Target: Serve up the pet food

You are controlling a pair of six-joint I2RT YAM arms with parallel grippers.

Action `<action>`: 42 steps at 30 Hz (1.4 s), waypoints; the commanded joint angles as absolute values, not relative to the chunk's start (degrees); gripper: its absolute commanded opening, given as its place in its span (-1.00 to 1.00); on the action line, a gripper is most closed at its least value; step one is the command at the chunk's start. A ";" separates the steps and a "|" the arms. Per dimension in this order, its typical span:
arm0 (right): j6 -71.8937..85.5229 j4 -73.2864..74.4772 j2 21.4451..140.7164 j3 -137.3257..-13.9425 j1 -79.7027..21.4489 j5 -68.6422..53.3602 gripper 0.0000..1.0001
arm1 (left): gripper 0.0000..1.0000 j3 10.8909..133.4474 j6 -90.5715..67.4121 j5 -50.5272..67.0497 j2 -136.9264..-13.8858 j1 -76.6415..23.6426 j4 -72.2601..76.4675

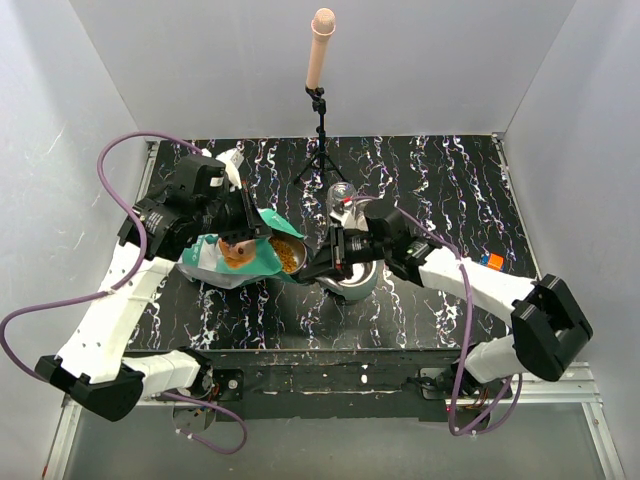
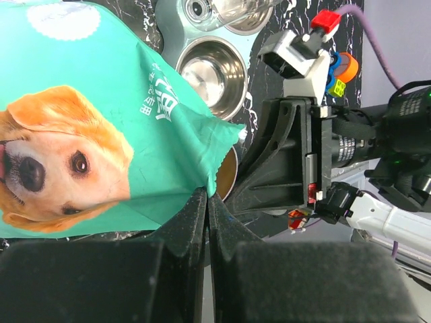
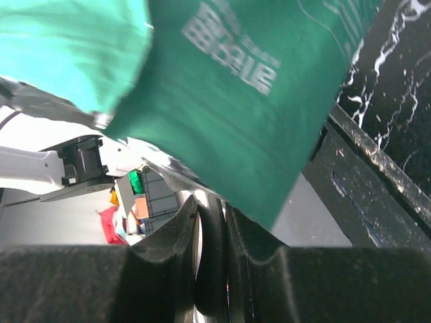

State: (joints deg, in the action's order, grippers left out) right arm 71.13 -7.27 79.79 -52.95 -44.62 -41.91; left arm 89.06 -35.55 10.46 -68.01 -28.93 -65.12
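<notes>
Bag: the teal bag (image 1: 222, 258) is held up on its side, just left of the steel bowl (image 1: 356, 288).
Long way of the bag: its bottom points away from the bowl and its open mouth points at the bowl.
Pet food (image 1: 289, 256): brown bits show inside a second steel bowl, held up at the bag's mouth. I see none in the bowl on the table.
Left gripper (image 2: 207, 199): pinched tight on the bag's edge. It is farther from the bowl.
Right gripper (image 3: 211, 204): squeezed tight on the rim of the second bowl, over the table bowl's left side. It is nearer the bowl.
Next move, I think: the held bowl must go over the bowl on the table. Then it must tip so the food slides down.
</notes>
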 commanded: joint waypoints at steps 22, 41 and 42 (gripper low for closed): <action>81.81 -28.97 79.02 -46.25 -42.10 -47.46 -0.97 | -1.00 92.19 -38.06 14.06 -65.13 -28.92 -58.53; 68.30 -10.84 75.33 -54.39 -39.20 -44.65 -0.97 | -0.97 89.49 -35.69 18.27 -65.75 -28.92 -60.56; 67.60 -8.81 74.54 -54.75 -39.03 -44.39 -0.97 | -0.82 88.43 -34.81 19.76 -65.57 -28.92 -59.95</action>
State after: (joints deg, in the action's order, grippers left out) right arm 72.03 -5.65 77.76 -46.96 -39.53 -44.21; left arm 90.11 -37.36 13.43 -66.41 -28.80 -60.60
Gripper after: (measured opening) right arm 0.251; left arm 0.011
